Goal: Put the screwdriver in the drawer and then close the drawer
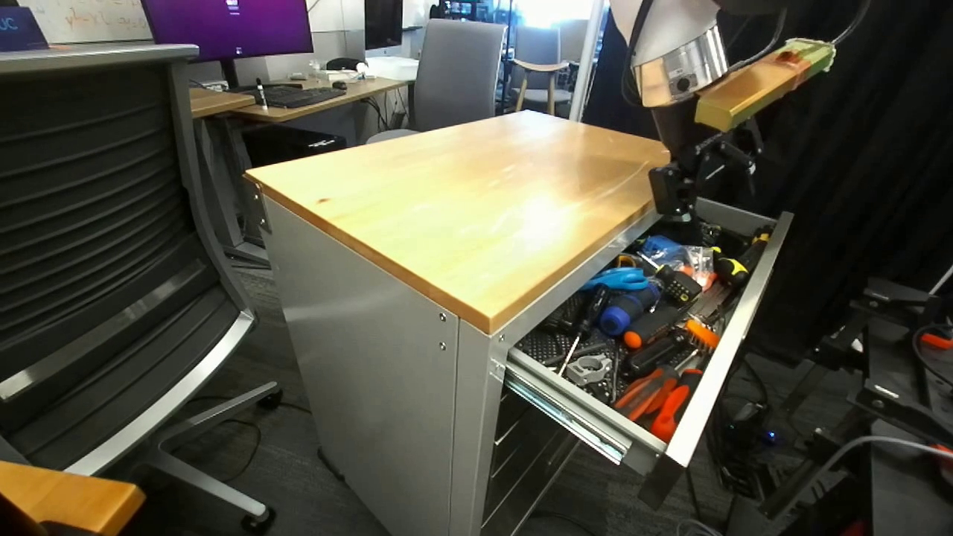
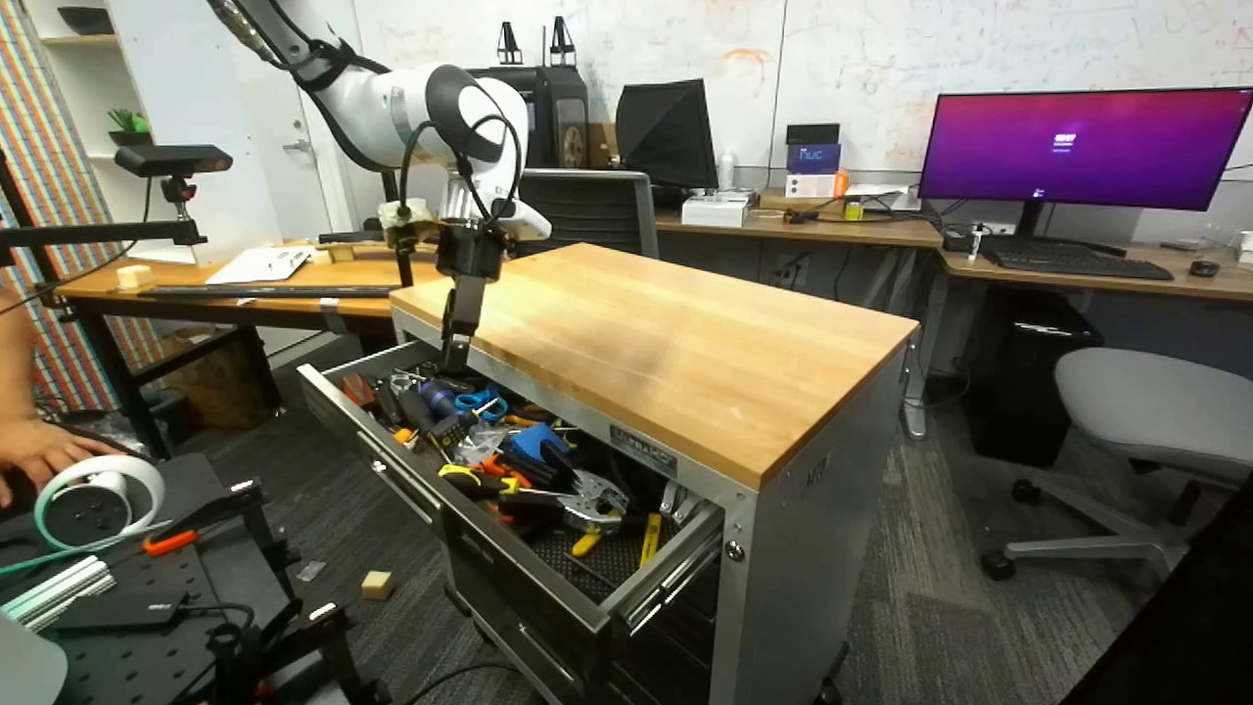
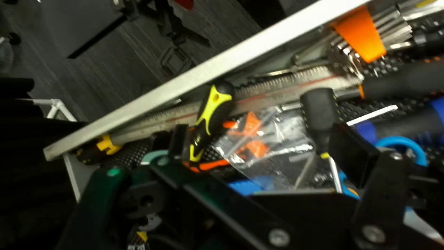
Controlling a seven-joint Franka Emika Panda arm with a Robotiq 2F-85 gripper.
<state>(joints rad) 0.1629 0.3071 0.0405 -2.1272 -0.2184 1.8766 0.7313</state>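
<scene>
There's a grey, wood-topped cabinet (image 1: 372, 335) here, its uppermost drawer (image 1: 732, 335) pulled out and crowded with tools (image 1: 619, 316). The gripper (image 3: 265, 144) hangs over the drawer, spread wide; the stubby black screwdriver (image 3: 318, 111), with its dab of yellow, lies inside among the tools.

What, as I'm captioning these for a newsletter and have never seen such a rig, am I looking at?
A robot arm ends in a black gripper, its part for grasping things. Two pictures are taken from outside the robot, from different places; the third is taken from its wrist, looking down. The arm reaches over the pulled-out top drawer of a grey cabinet with a wooden top. Among the many tools in the drawer lie blue-handled scissors and a stubby black-and-yellow screwdriver. The gripper is open and appears to hold nothing.
</scene>
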